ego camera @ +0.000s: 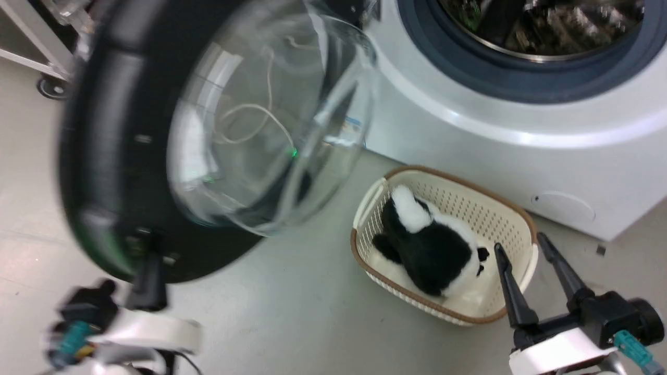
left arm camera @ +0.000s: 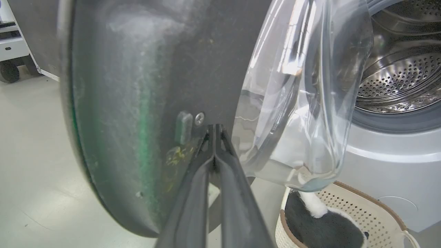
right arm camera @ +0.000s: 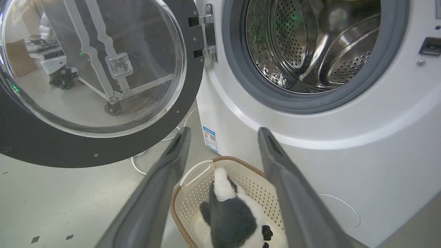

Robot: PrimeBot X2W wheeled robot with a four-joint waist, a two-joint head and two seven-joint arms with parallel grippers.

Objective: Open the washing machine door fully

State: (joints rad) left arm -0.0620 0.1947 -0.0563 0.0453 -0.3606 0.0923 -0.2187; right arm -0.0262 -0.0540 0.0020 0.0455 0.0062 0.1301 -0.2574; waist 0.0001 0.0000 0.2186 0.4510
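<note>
1. Black, glossy and huge: the washing machine door stands wide open on the left side of the washing machine, hanging from its metal hinge at the rim of the opening.
2. In the head view the door is smeared with blur, and its clear glass bowl bulges towards the machine.
3. The left gripper has its two dark fingers pressed together with nothing between them. The tips are right up against the door's black inner face, just beside a small tab and a screw.
4. The right gripper is spread wide and holds nothing. It hangs at the right end of a cream basket.
5. That basket sits on the floor, close to the machine's front and below the open drum.
6. A black-and-white plush toy lies inside the basket.
7. The grey gasket rings the steel drum, fully exposed.
8. Low on the machine there's a blue label at the left corner and a round white flap to the right.
</note>
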